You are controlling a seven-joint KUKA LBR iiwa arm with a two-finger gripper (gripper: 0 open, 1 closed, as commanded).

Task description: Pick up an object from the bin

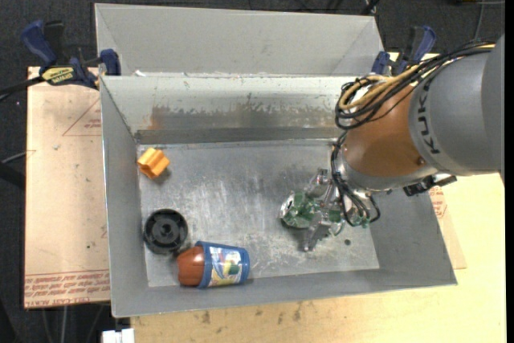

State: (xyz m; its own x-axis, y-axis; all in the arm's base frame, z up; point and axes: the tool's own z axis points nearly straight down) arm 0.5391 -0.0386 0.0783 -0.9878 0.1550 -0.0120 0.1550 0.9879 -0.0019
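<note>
Surroundings: dark floor with cables along the top of the frame. The grey metal bin [120,197] takes up the middle, its floor scuffed and mostly bare.
Arm: it enters from the right, and its gripper [315,226] sits low over the bin floor, right of centre.
Grip state: we cannot tell whether it is open or closed, and we see nothing held in it.
At the gripper: a small green-and-white piece [298,210] lies against its left side. We cannot tell whether it is loose or part of the robot.
Things to pick: an orange block [152,163] at the upper left of the bin floor, a black round disc [165,230] at the lower left, and a bottle [213,266] with a red-brown cap on its side just right of and below the disc. All three are well apart from the gripper.
Progress: in our judgement nothing has been lifted yet.
Risk one: closing here could catch only bare metal, or merely nudge the small piece aside.
Risk two: the bottle, lying on its side, may roll when touched.
Risk three: the disc lies flat and gives little to grip, so a grasp may slip off it.
</note>
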